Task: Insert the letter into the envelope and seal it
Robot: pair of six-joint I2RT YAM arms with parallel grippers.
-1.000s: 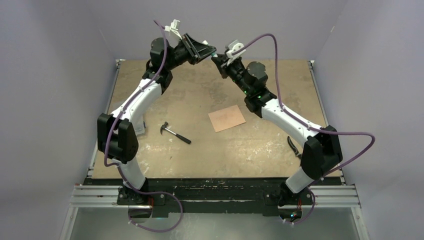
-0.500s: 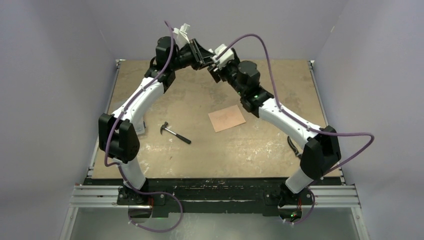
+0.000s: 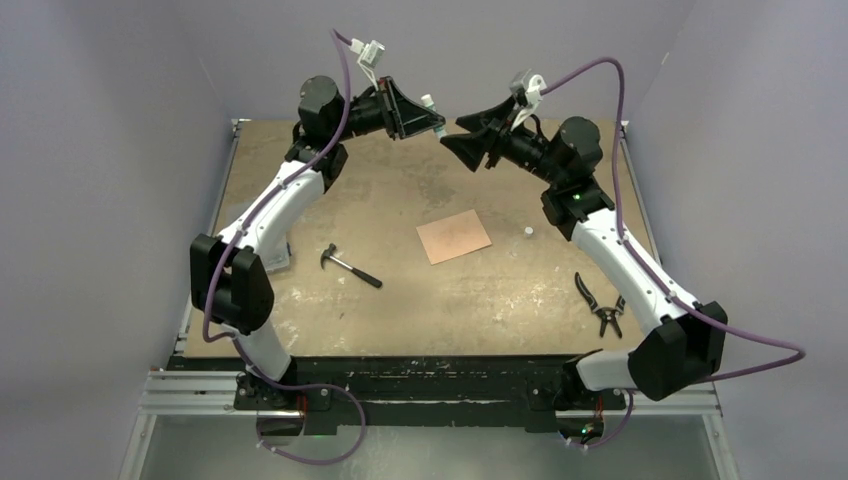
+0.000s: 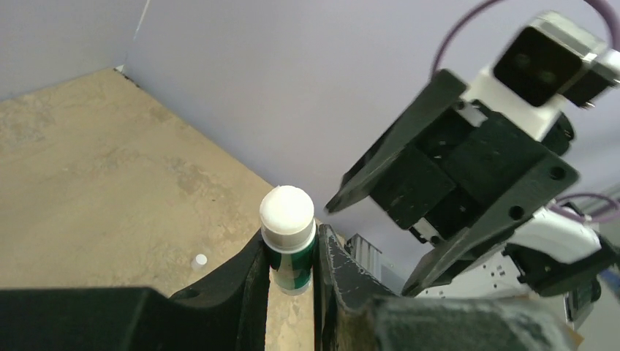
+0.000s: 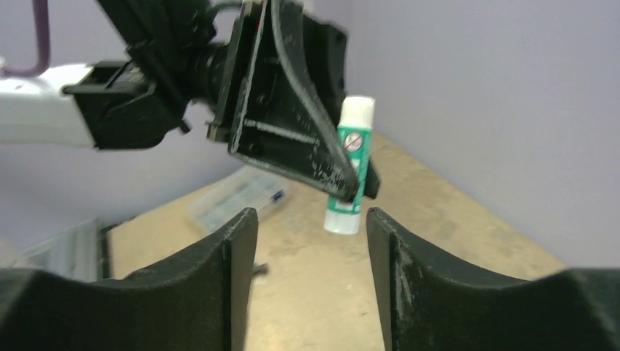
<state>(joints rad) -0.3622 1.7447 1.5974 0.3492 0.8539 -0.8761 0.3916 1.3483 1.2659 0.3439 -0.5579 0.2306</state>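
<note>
One salmon-pink paper rectangle [image 3: 454, 237] lies flat mid-table. No flap or cream face shows on it, so I cannot tell if it is the envelope or the letter. High over the far side of the table, my left gripper [image 3: 432, 118] [image 4: 290, 256] is shut on a green and white glue stick [image 4: 288, 219] [image 5: 356, 131]. Facing it a short way to the right, my right gripper [image 3: 462, 135] [image 5: 312, 216] stands open and holds nothing. A gap separates it from the glue stick.
A small white cap [image 3: 527, 232] [image 4: 198, 259] rests on the table right of the paper. A hammer [image 3: 350, 265] lies left of centre, and pliers [image 3: 603, 305] lie near the right edge. A clear plastic box [image 5: 237, 197] sits at the left side.
My right gripper, shut at the glue stick's tip a second ago, has opened and drawn back to the right. The small white cap now lies on the table. The left gripper keeps its hold.
</note>
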